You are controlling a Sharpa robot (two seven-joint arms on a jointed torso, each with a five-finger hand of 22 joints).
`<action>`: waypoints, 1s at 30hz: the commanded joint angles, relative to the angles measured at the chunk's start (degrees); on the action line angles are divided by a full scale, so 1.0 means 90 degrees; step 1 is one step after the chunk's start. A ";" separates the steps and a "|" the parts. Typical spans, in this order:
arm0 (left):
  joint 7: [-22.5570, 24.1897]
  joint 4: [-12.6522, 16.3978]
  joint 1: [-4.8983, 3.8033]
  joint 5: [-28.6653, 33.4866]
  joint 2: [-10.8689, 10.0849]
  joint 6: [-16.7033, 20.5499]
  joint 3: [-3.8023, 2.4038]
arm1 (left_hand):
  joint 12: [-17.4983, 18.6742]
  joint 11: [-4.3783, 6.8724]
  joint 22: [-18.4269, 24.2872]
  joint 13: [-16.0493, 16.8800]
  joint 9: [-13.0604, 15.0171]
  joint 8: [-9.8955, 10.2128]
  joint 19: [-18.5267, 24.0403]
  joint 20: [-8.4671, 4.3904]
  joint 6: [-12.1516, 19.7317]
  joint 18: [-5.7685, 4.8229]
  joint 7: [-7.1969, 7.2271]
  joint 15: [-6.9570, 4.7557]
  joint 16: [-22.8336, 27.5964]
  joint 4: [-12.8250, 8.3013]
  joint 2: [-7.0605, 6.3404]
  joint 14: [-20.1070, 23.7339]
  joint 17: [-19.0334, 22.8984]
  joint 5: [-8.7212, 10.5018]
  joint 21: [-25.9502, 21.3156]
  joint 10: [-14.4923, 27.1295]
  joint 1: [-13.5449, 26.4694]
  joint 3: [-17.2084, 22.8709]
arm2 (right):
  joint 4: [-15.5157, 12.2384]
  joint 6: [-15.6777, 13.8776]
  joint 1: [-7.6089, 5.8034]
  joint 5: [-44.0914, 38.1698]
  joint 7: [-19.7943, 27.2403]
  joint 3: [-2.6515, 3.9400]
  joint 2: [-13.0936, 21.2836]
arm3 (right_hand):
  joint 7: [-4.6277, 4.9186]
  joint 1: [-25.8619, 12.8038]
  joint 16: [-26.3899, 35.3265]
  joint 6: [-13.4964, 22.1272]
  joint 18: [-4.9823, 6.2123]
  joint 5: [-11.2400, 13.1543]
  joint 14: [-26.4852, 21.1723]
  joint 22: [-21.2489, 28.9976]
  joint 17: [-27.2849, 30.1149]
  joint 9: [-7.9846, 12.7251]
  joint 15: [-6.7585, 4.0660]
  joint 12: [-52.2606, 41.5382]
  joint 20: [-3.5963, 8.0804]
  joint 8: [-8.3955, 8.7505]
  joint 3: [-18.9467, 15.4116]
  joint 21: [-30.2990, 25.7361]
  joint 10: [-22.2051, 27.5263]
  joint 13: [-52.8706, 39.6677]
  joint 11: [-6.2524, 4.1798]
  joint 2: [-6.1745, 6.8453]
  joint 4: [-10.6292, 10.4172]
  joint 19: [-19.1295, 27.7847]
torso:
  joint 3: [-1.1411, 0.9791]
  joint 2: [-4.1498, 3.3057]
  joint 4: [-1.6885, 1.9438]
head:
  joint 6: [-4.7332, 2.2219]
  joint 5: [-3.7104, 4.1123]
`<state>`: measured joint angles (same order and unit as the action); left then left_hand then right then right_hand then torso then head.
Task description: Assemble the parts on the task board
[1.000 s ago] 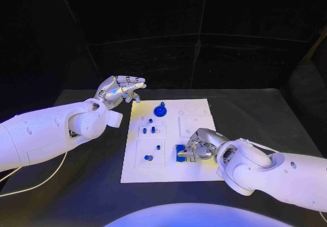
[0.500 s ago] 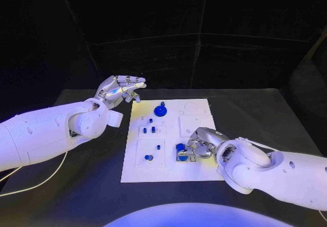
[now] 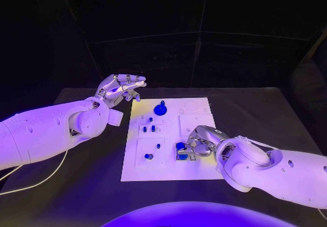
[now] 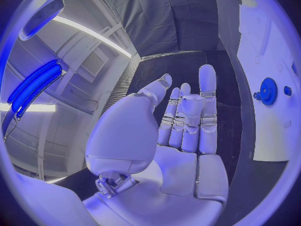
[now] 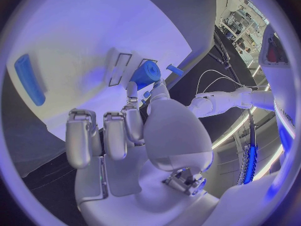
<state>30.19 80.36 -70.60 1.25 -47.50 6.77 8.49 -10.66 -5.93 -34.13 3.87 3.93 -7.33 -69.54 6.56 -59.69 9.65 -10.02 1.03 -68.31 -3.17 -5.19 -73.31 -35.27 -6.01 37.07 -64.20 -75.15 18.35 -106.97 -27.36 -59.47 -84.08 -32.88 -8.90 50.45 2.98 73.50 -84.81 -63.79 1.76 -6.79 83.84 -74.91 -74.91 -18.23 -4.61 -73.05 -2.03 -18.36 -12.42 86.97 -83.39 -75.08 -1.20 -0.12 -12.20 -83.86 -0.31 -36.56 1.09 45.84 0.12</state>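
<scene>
the right hand (image 3: 195, 144) lay low over the near right part of the task board (image 3: 197, 172), its fingers (image 5: 133, 119) curled in and pinching a blue cylindrical part (image 5: 145, 74) between thumb and a fingertip. in the head view that part (image 3: 180, 146) sat at the hand's inner edge, right over a dark-edged slot in the board; whether the two were touching could not be told. in the right wrist view a long blue bar (image 5: 29, 79) lay flat on the white plate, well apart from the held part.

the left hand (image 3: 121, 88) hung above the black table (image 3: 272, 109) just past the board's far left corner, holding nothing, with one finger bent in, the others stretched out and the thumb set a little apart.

on the board, a blue gear (image 3: 160, 110) with a small peg (image 3: 162, 102) just behind it stood near the far edge; the left wrist view showed the same gear (image 4: 268, 90). nearer the middle, a few short blue pins (image 3: 149, 128) stood upright in a square recess. closer to the robot, one pin (image 3: 159, 146) and a round blue piece (image 3: 148, 156) sat in the near left recess, slightly apart from each other.
</scene>
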 commanded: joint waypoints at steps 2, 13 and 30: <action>0.0060 0.0010 -0.0009 0.0019 -0.0004 -0.0070 -0.0005 | -0.0027 0.0025 0.0006 0.0000 0.0004 -0.0029 -0.0010 0.0009 -0.0010 0.0099 0.0041 -0.0018 0.0041 0.0002 0.0079 0.0026 0.0006 -0.0018 -0.0038 0.0005 -0.0009 -0.0042 | -0.0068 -0.0306 -0.0002 0.0279 0.0463 -0.0005 0.0060 | -0.0005 -0.0127 -0.0039 -0.0051 -0.0078 0.0075 0.0470 -0.1313 -0.0499 -0.0022 -0.0012 -0.0044 0.0013 0.0044 -0.0101 0.0045 -0.0047 -0.0118 -0.0008 -0.0025 -0.0058 -0.0363 | 0.0001 0.0004 -0.0008 | -0.0001 -0.0010; 0.0054 0.0011 -0.0009 0.0019 -0.0009 -0.0076 -0.0005 | -0.0030 0.0027 0.0009 -0.0001 0.0003 -0.0032 -0.0012 0.0007 -0.0012 0.0099 0.0042 -0.0020 0.0044 0.0003 0.0087 0.0029 0.0014 -0.0019 -0.0042 0.0003 -0.0013 -0.0043 | -0.0230 -0.0288 -0.0002 0.0611 0.1011 -0.0004 0.0353 | -0.0007 -0.0107 -0.0042 -0.0044 -0.0079 0.0069 0.0471 -0.1316 -0.0506 -0.0033 -0.0013 -0.0056 0.0014 0.0058 -0.0115 0.0047 -0.0053 -0.0136 -0.0010 -0.0057 -0.0069 -0.0365 | 0.0002 0.0016 -0.0004 | 0.0001 0.0000; 0.0048 0.0012 -0.0009 0.0019 -0.0015 -0.0074 -0.0004 | -0.0030 0.0027 0.0009 -0.0001 0.0003 -0.0032 -0.0012 0.0007 -0.0012 0.0099 0.0042 -0.0020 0.0044 0.0003 0.0087 0.0029 0.0014 -0.0019 -0.0042 0.0003 -0.0013 -0.0043 | -0.0214 0.0237 -0.0003 0.0529 0.0874 -0.0004 0.0514 | -0.0026 0.0621 -0.0053 -0.0064 -0.0084 0.0047 0.0475 -0.1334 -0.0541 -0.0094 -0.0029 -0.0040 0.0028 0.0111 0.0032 0.0057 -0.0052 -0.0161 -0.0030 -0.0230 0.0376 -0.0376 | 0.0003 0.0008 0.0004 | -0.0005 0.0006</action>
<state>30.19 80.40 -70.60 1.25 -47.62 6.71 8.49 -10.66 -5.94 -34.14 3.87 3.93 -7.33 -69.54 6.56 -59.69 9.65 -10.02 1.03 -68.31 -3.17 -4.93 -73.31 -35.19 -6.01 37.07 -64.20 -75.42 18.35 -108.91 -26.71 -59.43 -79.17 -25.28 -8.95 55.23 2.69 77.91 -85.03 -64.07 1.76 -6.53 84.06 -74.91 -74.94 -18.99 -4.61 -73.58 -2.03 -17.75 -12.08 87.19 -83.54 -78.74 -1.34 -1.77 -9.17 -83.86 -0.29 -36.46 1.10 45.70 0.19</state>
